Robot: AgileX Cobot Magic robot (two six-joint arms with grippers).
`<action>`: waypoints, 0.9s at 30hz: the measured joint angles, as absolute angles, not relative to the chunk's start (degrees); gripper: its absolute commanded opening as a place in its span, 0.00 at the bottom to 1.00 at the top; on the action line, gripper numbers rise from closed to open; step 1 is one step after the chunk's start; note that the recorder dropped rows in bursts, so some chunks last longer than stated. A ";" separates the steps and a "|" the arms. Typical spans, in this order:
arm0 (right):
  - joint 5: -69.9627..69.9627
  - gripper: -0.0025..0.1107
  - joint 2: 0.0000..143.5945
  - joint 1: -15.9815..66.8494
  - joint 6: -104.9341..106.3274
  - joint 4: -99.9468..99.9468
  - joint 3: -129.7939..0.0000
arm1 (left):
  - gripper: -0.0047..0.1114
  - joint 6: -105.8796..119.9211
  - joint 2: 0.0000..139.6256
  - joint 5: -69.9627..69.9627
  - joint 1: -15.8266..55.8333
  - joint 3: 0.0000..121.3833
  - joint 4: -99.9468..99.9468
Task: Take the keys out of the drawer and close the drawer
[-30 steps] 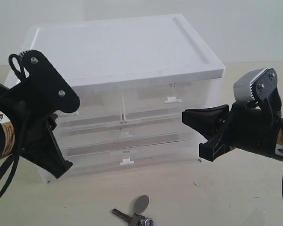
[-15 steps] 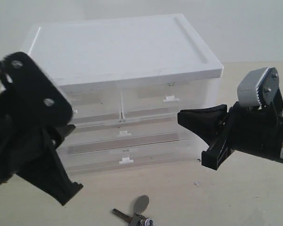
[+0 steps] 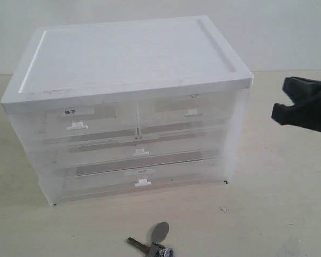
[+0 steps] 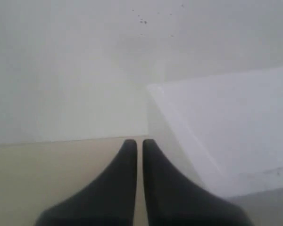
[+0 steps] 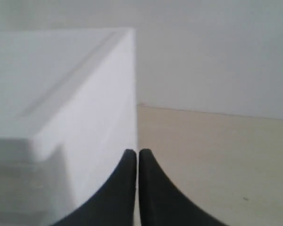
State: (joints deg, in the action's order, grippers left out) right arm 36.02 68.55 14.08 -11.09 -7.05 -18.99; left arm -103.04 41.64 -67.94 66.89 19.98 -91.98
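The keys (image 3: 153,244) lie on the table in front of the cabinet, at the bottom edge of the exterior view, their grey oval tag (image 3: 160,231) pointing toward the cabinet. The drawer (image 3: 77,122), top left with the bold black label and a white tab handle, sits flush with the cabinet front. My right gripper (image 3: 289,84) hovers off the cabinet's right side, well away from both; its fingers (image 5: 137,153) are shut on nothing. My left gripper (image 4: 139,143) is out of the exterior view, shut and empty, beside a corner of the cabinet top (image 4: 226,122).
The translucent cabinet (image 3: 134,59) has a white lid, a second half-width drawer (image 3: 192,112) at top right and two full-width drawers (image 3: 142,160) below. Beige tabletop surrounds it, with a pale wall behind.
The left arm has pulled back out of the exterior view to the left, uncovering the labelled drawer. The right gripper has drawn back to the right and upward, toward the frame's edge.
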 measured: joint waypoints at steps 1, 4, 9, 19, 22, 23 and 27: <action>35.19 0.02 69.22 14.08 -7.91 -2.38 -19.47 | 0.08 -105.23 41.25 -67.42 65.69 19.00 -92.79; 31.74 0.02 72.51 13.97 -3.52 2.90 -22.09 | 0.08 -109.98 40.84 -64.10 60.73 17.55 -94.60; 26.54 0.02 79.02 13.97 -8.66 -4.85 -27.35 | 0.08 -116.23 40.98 -52.40 49.86 17.19 -98.22; 25.34 0.02 80.41 13.97 -18.54 -16.52 -28.31 | 0.08 -117.85 54.27 -21.65 23.04 26.86 -99.03; 25.10 0.02 80.41 13.97 -18.68 -16.84 -28.43 | 0.08 -116.89 56.65 -14.00 15.81 32.66 -99.16; 25.10 0.02 80.41 13.97 -18.68 -16.98 -28.43 | 0.08 -116.14 57.47 -11.35 12.53 35.18 -99.16; 25.35 0.02 80.41 13.97 -18.68 -17.33 -28.43 | 0.08 -115.77 63.92 8.93 -0.79 42.17 -99.16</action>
State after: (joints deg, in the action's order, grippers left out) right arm 25.35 80.41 13.97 -18.68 -17.33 -28.43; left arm -115.77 63.92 8.93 -0.79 42.17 -99.16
